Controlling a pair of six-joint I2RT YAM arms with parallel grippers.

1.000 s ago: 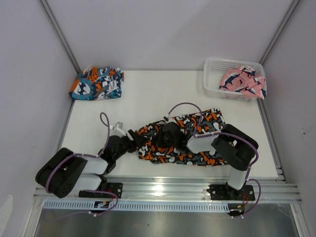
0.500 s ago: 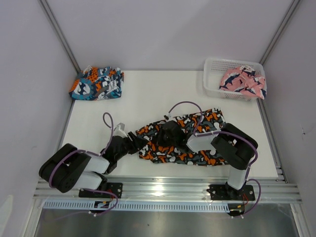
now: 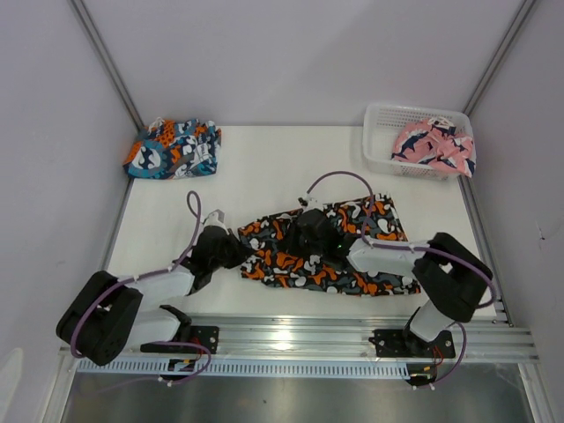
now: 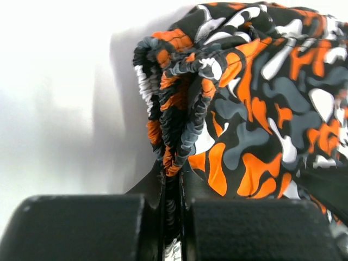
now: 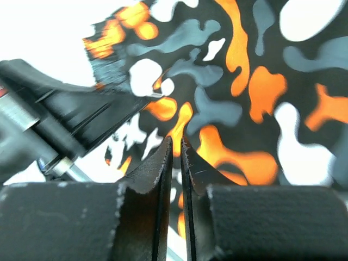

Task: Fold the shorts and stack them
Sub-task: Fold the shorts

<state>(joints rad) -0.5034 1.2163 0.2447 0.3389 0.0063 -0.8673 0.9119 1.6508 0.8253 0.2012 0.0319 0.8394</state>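
I see the camouflage shorts (image 3: pixel 326 251) lying long left-to-right, waistband (image 4: pixel 174 109) pointing left, pinched in my left gripper (image 3: pixel 236 254); right gripper (image 3: pixel 310 238) nearly closed mid-cloth.

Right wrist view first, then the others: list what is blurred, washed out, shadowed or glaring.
Right wrist view: camouflage shorts print soft, table blown out white at upper left. Left wrist view: waistband sharp, grey shadow to its left, jaws blurred. Top external view: even light, glare on the metal rail.
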